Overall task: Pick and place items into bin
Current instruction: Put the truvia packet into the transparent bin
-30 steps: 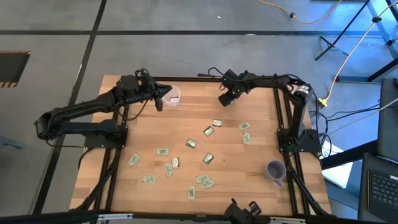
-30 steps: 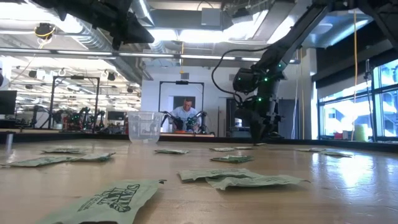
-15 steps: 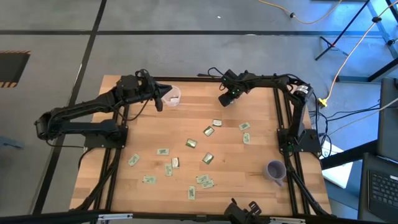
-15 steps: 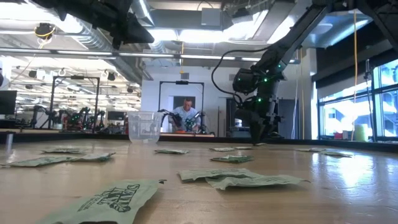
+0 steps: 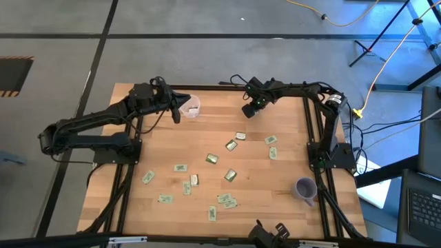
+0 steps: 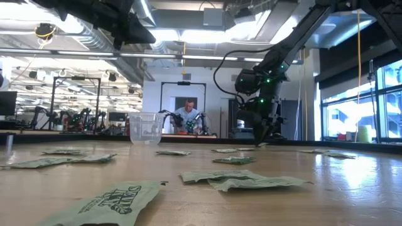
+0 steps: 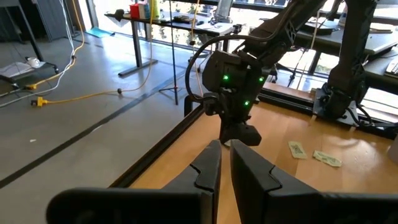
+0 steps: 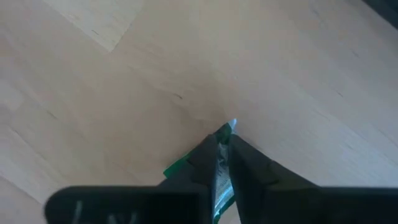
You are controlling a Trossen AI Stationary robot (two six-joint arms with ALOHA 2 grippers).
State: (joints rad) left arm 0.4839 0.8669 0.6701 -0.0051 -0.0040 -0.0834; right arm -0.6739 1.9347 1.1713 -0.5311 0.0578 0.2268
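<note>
The right hand (image 5: 247, 111) hung low over the far edge of the counter (image 5: 289, 124), its fingers (image 8: 245, 168) pinching a green and white packet (image 8: 222, 135) whose corner poked out past the tips. The left hand (image 5: 176, 110) sat just beside the clear cup (image 5: 192, 107) near the far left part of the counter, its fingers (image 7: 208, 167) pressed almost together with only a thin slit between them and nothing held. The cup stood upright, well apart from the right hand. Many more packets (image 5: 212, 158) lay flat and scattered across the middle and near half of the counter. A purple cup (image 5: 304, 189) stood near the right edge. Beyond the counter, a person (image 6: 186, 114) sat in the room.
</note>
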